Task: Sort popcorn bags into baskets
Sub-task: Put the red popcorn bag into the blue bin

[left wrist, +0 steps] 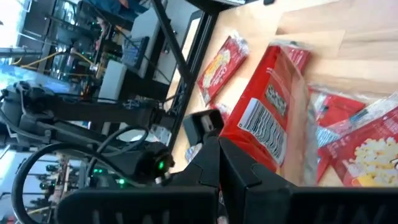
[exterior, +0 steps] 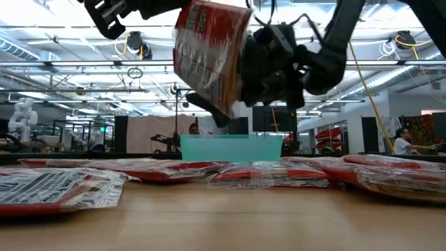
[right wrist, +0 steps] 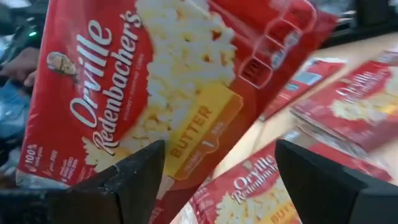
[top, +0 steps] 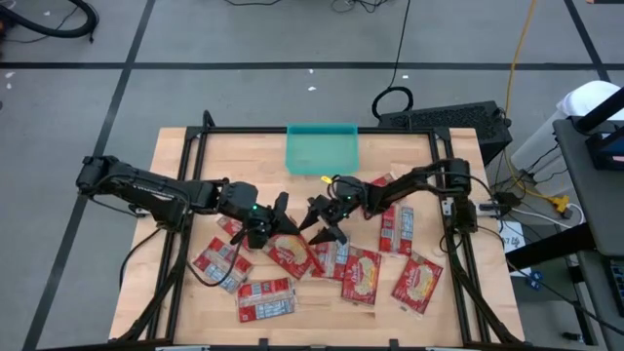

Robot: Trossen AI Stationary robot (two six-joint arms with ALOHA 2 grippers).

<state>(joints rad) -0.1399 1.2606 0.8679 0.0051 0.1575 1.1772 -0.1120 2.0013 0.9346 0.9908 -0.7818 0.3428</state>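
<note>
One red popcorn bag [exterior: 209,56] is up in the air above the table's middle, its printed front [right wrist: 155,81] facing my right gripper. My left gripper [top: 283,216] reaches in from the table's left and is shut on it. Coming from the right, my right gripper [top: 322,222] is open, and its fingers [right wrist: 130,177] stand apart just before the bag's front; whether they touch it does not show. Several other bags [top: 366,273] lie flat on the table's near half. The teal basket [top: 322,148] sits at the far edge. My left gripper pinches the popcorn bag between its two fingers [left wrist: 214,168] at one edge [left wrist: 249,134], near the barcode. The fingers come roughly level from the table's left. Lifted clear of the table, the bag hangs tilted [exterior: 209,56].
Flat bags [exterior: 63,185] spread across the near table, some with grey-white backs up [top: 265,300]. A black frame rail [top: 448,244] runs along the table's sides. A yellow cable piece [top: 325,179] is fixed to my right gripper. People show in the room behind [exterior: 403,143].
</note>
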